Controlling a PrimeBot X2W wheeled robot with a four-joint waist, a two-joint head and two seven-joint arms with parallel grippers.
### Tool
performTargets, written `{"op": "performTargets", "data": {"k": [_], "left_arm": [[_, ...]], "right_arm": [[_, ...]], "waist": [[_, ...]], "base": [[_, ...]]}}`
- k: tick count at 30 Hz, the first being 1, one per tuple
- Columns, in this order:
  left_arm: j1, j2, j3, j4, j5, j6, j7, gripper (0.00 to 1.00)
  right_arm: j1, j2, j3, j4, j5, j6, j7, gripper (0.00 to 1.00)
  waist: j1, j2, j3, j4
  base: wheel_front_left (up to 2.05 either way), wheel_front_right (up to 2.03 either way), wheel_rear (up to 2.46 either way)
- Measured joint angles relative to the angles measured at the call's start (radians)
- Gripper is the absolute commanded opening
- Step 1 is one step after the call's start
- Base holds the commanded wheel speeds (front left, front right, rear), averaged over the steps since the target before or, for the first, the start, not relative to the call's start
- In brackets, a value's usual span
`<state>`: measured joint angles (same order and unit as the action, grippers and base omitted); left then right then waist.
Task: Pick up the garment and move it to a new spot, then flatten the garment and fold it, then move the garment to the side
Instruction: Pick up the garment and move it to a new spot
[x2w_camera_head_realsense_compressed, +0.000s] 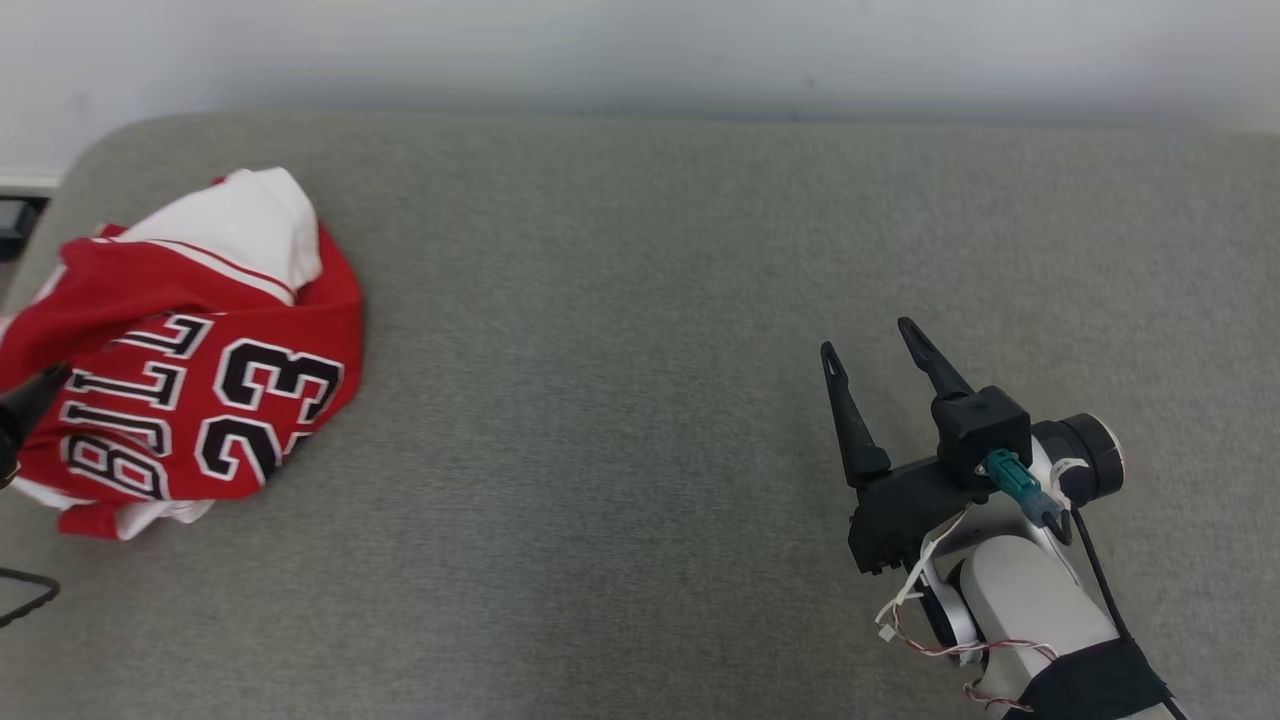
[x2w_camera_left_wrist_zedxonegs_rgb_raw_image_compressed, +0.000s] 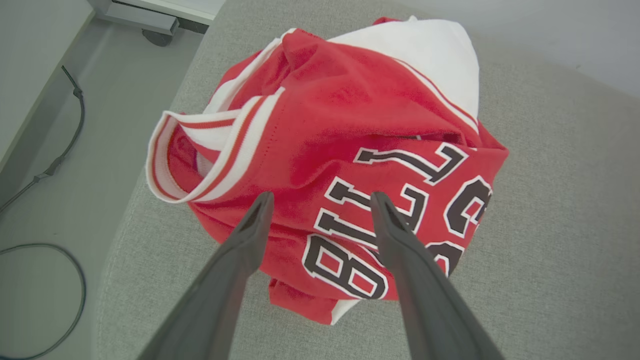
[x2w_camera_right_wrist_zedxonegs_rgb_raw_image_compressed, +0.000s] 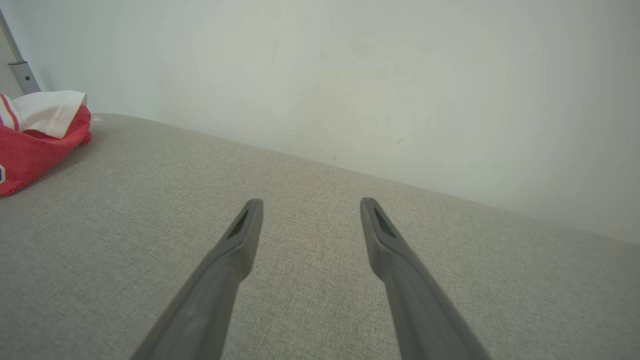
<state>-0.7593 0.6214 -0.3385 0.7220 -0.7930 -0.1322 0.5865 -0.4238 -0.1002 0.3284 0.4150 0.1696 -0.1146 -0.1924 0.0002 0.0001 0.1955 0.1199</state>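
Observation:
The garment is a red and white jersey with black letters and the number 23, lying crumpled in a heap at the left end of the grey padded surface. My left gripper hovers just above the heap's near side, open, with nothing between its fingers; one dark fingertip shows at the head view's left edge. My right gripper stands open over bare fabric at the lower right, far from the jersey. The right wrist view catches the jersey's edge at far left beyond my open right gripper.
A pale wall runs along the back of the grey surface. The surface's rounded left edge drops to a floor with a black cable and a table base.

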Motion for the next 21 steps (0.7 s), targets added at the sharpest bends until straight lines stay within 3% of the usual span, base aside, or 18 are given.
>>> {"op": "performTargets", "data": {"k": [13, 14, 15, 21], "left_arm": [[-0.055, 0.016, -0.107, 0.077, -0.045, 0.000, 0.069, 1.00], [-0.060, 0.019, -0.125, 0.077, -0.045, 0.000, 0.069, 0.78], [-0.068, 0.022, -0.137, 0.076, -0.045, 0.000, 0.069, 0.00], [-0.129, 0.025, -0.215, 0.072, -0.044, 0.000, 0.049, 0.00]], "right_arm": [[-0.022, 0.001, -0.013, -0.031, -0.029, -0.004, 0.018, 1.00], [-0.026, 0.001, -0.015, -0.031, -0.029, -0.004, 0.018, 1.00], [-0.032, 0.001, -0.017, -0.031, -0.029, -0.004, 0.020, 1.00], [-0.039, -0.002, -0.035, -0.022, -0.034, -0.009, 0.021, 1.00]], "waist": [[0.0000, 0.0000, 0.132, -0.068], [0.0001, 0.0001, 0.139, -0.070], [0.0001, 0.0001, 0.145, -0.072], [-0.0001, 0.0001, 0.145, -0.062]], "base": [[0.00, 0.00, 0.00], [0.00, 0.00, 0.00], [0.00, 0.00, 0.00], [0.00, 0.00, 0.00]]}}
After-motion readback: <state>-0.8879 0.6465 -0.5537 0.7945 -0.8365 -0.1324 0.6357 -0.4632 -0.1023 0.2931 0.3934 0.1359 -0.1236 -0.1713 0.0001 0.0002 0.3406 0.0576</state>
